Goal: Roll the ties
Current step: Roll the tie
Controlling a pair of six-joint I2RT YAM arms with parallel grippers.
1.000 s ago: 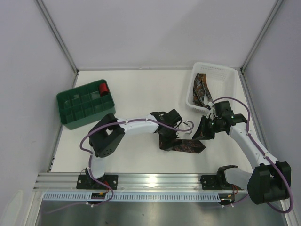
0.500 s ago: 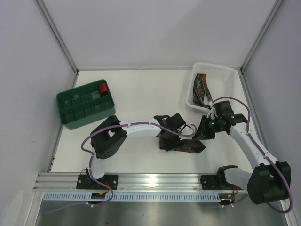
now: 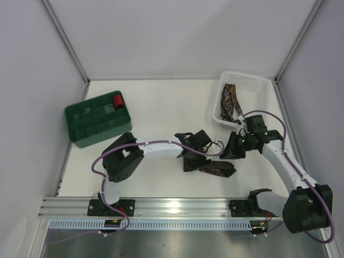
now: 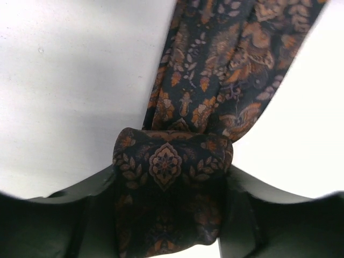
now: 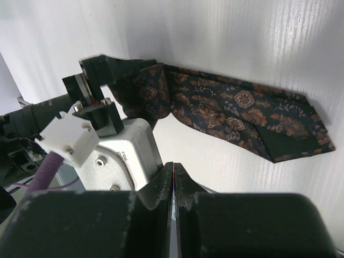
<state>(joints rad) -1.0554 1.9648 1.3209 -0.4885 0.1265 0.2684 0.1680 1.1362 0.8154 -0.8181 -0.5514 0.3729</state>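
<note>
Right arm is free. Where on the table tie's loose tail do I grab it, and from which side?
Probably best to take the tie at its wide pointed end, farthest from the roll sitting in the left gripper. It lies flat there, so open the shut right gripper and come down from above on that arm's side, jaws astride one long edge.

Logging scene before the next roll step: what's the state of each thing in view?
tie on the table: one end rolled, rest flat.
left pincer: partly open around the rolled end.
right pincer: shut, holding nothing.
ties in the basket: unrolled, loose in the white basket.
red roll: rolled, in a far corner compartment of the green tray.
</note>
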